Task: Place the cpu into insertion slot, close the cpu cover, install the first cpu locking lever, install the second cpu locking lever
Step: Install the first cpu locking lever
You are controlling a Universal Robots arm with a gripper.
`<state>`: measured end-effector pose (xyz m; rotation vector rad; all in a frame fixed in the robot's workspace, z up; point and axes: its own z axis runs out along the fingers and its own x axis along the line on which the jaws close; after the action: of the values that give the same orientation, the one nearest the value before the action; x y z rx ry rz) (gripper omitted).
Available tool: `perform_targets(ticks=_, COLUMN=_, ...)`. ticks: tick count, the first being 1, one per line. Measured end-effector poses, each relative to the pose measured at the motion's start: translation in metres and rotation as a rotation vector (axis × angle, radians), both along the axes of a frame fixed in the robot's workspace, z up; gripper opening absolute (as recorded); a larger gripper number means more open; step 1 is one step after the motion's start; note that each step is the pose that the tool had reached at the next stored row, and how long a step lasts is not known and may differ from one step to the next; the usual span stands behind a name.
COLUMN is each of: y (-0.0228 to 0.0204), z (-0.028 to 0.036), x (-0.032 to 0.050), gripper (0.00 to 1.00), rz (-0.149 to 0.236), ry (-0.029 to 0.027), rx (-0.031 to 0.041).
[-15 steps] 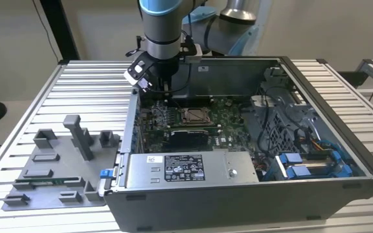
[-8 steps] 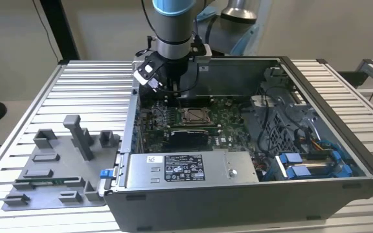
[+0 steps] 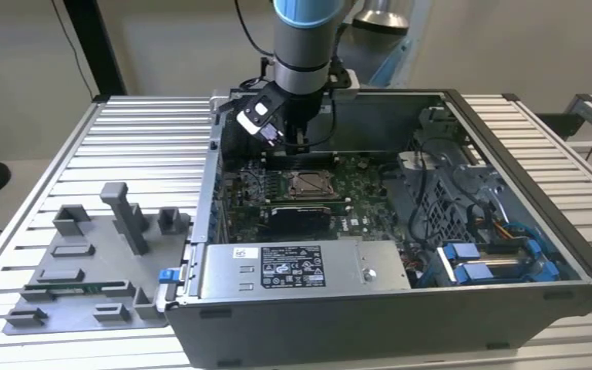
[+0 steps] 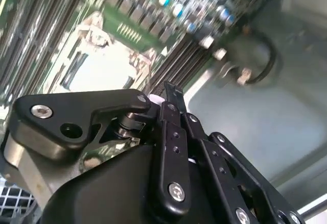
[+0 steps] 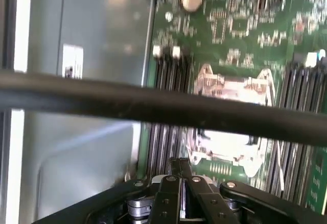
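Apparently the cpu [image 3: 307, 183] is already lying in the insertion slot [image 3: 289, 183], just below the jaws, which are pressing together, seemingly empty. Being light, stiff and fragile, it is calling for edge-only holds.

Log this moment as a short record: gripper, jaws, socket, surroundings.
gripper: over the green board, close to the insertion slot
jaws: shut, nothing seen between them
insertion slot: silvery rim around a tan centre; lever state cannot be told
computer case: open on top, on the slatted table
grey fixture tray: on the table, at the exterior view's left of the case
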<state>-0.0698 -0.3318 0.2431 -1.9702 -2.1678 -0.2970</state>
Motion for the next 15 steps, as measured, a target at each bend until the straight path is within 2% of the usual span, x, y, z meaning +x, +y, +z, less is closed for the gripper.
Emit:
perform_targets(ticks=3, y=-0.0001, z=0.0, x=0.0033, gripper=0.0, rz=0.0, ry=0.0001, rx=0.0011)
perform_targets(ticks=6, y=0.0, z=-0.0002, x=0.0034, gripper=0.0, rz=0.0, ry=-0.0002, rx=-0.0054)
perform_targets(ticks=8, y=-0.0001, z=-0.0003, x=0.0033, gripper=0.0, rz=0.0, ry=-0.001, rx=-0.0064)
perform_targets(ticks=9, y=0.0, z=-0.0006, x=0.0033, gripper=0.0, rz=0.0, ry=-0.0029, rx=-0.0064)
perform_targets(ticks=10, y=0.0, z=-0.0009, x=0.0033, gripper=0.0, rz=0.0, ry=-0.0075, rx=-0.0063)
perform_targets(ticks=12, y=0.0, z=-0.002, x=0.003, gripper=0.0, rz=0.0, ry=-0.0208, rx=-0.006)
perform_targets(ticks=14, y=0.0, z=-0.0021, x=0.0022, gripper=0.0, rz=-0.002, ry=-0.0265, rx=-0.0059)
perform_targets(ticks=15, y=0.0001, z=-0.0022, x=0.002, gripper=0.0, rz=-0.004, ry=-0.0273, rx=-0.0059)
